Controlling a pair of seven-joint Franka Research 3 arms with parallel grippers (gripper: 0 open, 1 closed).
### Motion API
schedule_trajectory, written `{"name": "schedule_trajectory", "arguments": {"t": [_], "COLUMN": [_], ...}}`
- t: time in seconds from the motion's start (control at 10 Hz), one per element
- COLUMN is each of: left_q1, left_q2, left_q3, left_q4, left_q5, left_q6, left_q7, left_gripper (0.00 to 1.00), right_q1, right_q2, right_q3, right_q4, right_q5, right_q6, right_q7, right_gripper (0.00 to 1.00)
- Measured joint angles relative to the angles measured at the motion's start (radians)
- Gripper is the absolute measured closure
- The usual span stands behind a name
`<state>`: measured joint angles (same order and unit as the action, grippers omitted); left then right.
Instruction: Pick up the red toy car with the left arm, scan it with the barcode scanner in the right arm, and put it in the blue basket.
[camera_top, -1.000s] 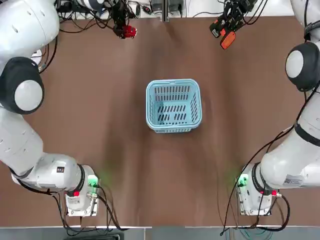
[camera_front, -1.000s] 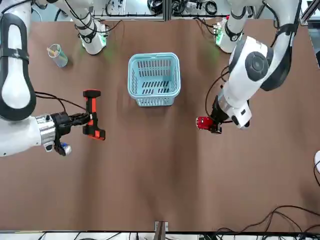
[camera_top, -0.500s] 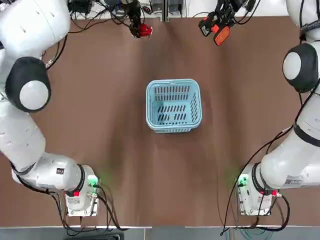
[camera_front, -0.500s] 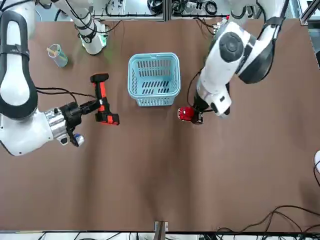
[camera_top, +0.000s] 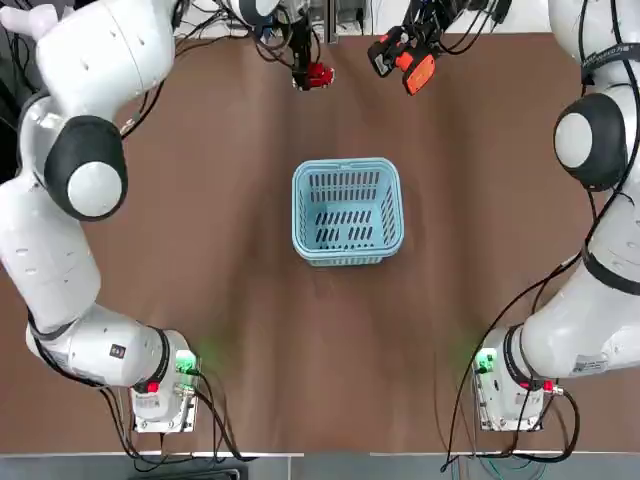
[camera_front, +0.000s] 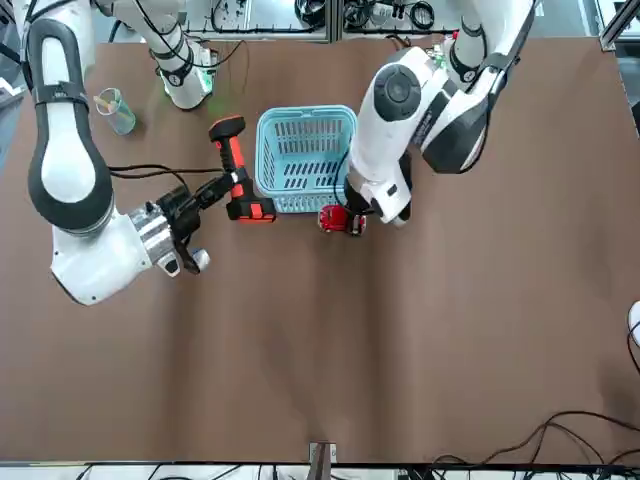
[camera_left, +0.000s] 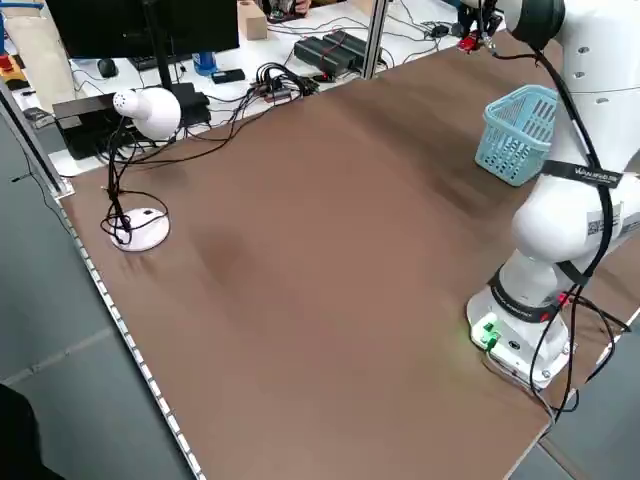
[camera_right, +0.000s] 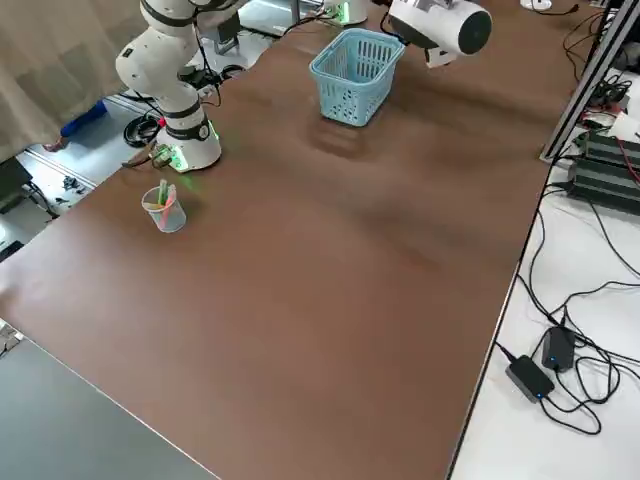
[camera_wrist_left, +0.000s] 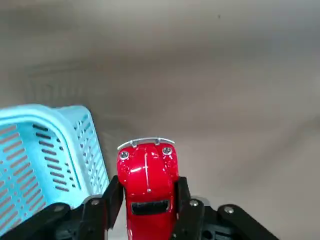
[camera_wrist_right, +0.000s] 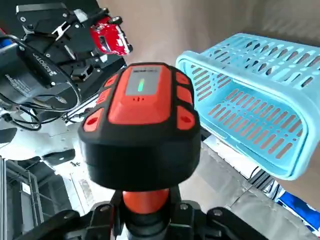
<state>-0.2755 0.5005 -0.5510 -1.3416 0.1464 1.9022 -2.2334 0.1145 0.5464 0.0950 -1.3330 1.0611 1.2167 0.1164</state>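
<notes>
- My left gripper (camera_wrist_left: 150, 215) has its jaws closed on the red toy car (camera_wrist_left: 150, 185); the car is held in the air, near the basket (camera_top: 348, 212).
- My right gripper (camera_wrist_right: 146, 215) is closed around the neck of the scanner (camera_wrist_right: 140, 100), up near the far edge of the table in the top view.
- I judge the step in hand is to bring car and scanner together for the scan.
- For this, I would approach slowly and turn the scanner window toward the code side of the car; where the code is, I cannot tell.
- I should leave a small gap, because a knock could twist so small and glossy a car out of the fingers.
- The cables on both arms need slack, and the basket should not be bumped.
- The table (camera_front: 300, 370) is brown and looks smooth, with soft reflections.
- A cup (camera_right: 164, 207) with sticks stands near the right arm's base.
- Beyond the table I see a monitor (camera_left: 150, 25) and loose cables.
</notes>
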Motion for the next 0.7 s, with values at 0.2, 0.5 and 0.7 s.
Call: {"name": "schedule_trajectory", "arguments": {"t": [0.2,0.5,0.7], "left_q1": [-0.036,-0.061,-0.064], "left_q2": [0.023,0.046,0.052], "left_q3": [0.001,0.000,-0.001], "left_q4": [0.033,0.035,0.040], "left_q5": [0.000,0.000,0.000], "left_q6": [-0.004,-0.005,-0.004], "left_q7": [-0.014,-0.015,-0.015], "left_gripper": [0.52,0.52,0.52], "right_q1": [0.010,0.035,0.036], "right_q2": [0.000,0.002,0.003], "right_q3": [0.000,0.001,0.000], "right_q4": [0.000,0.000,-0.001], "right_q5": [0.011,0.012,0.012], "right_q6": [0.009,0.035,0.035], "right_q7": [0.000,0.000,0.000], "right_gripper": [0.63,0.63,0.63]}}
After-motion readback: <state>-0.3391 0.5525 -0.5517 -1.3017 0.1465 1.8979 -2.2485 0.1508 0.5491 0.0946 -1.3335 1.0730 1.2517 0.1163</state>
